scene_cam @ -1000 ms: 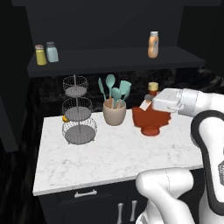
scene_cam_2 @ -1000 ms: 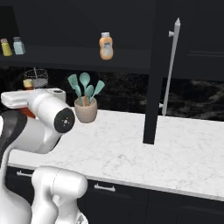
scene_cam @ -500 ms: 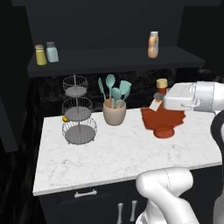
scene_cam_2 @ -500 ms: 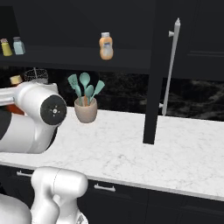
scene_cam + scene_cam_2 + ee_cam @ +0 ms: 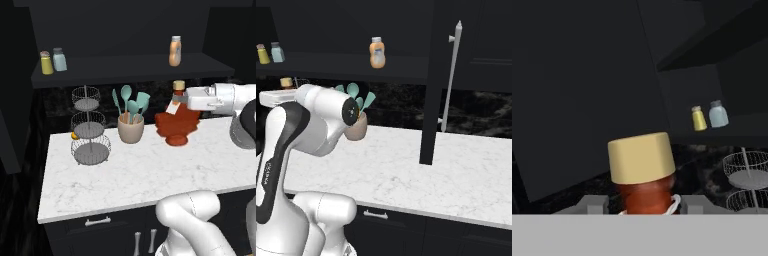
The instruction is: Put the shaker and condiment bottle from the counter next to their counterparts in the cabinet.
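The condiment bottle [image 5: 176,125], dark red with a yellowish cap [image 5: 178,86], is held at its neck and leans a little over the counter [image 5: 150,175]. My gripper [image 5: 182,100] is shut on that neck, coming in from the right. In the hand view the cap [image 5: 641,156] stands just above the gripper [image 5: 644,205]. The pale teal shaker [image 5: 60,59] stands on the cabinet shelf [image 5: 125,67] beside the yellow shaker [image 5: 46,62]. The slim orange bottle [image 5: 175,51] stands further right on the shelf, above the held bottle.
A three-tier wire stand [image 5: 89,125] and a beige holder of teal utensils [image 5: 131,127] stand at the back of the counter. In the right base view an open dark cabinet door with a long silver handle [image 5: 451,75] hangs right of the orange bottle [image 5: 376,52].
The gripper swung right with the dark red bottle, then came back a little to the left and rose. The bottle's cap now sits higher, closer under the shelf.
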Controlling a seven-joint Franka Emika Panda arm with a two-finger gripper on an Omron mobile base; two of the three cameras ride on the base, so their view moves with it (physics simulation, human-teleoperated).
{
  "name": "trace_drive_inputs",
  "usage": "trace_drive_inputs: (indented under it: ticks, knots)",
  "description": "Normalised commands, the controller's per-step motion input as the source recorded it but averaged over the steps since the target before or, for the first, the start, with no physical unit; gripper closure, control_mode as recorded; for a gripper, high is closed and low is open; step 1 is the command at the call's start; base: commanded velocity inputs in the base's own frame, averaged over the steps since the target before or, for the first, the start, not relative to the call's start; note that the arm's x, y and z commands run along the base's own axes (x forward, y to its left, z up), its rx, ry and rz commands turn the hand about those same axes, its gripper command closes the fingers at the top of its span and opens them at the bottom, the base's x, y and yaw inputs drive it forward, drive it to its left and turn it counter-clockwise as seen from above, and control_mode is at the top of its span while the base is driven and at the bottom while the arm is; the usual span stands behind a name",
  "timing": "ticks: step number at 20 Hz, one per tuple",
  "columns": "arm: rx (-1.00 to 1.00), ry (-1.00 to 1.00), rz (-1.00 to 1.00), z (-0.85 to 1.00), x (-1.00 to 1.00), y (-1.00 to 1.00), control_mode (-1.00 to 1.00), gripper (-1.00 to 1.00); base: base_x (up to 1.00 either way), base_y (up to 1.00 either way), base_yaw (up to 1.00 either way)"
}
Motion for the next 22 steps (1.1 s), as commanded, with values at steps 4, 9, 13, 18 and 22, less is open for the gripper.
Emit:
trace_drive_inputs:
  ticks: [4,9,13,18,22]
  knots:
    - [-0.05,-0.17,-0.14,-0.03,0.67,0.07,-1.00,1.00,0.00,0.00,0.00]
    - [-0.17,-0.44,0.00,0.20,-0.19,0.00,-1.00,1.00,0.00,0.00,0.00]
    - [-0.02,-0.02,0.09,0.66,0.04,0.06,-1.00,1.00,0.00,0.00,0.00]
    - [-0.02,0.02,0.02,0.84,0.14,0.00,-1.00,1.00,0.00,0.00,0.00]
    - [-0.15,-0.04,-0.04,0.88,0.00,0.00,-1.00,1.00,0.00,0.00,0.00]
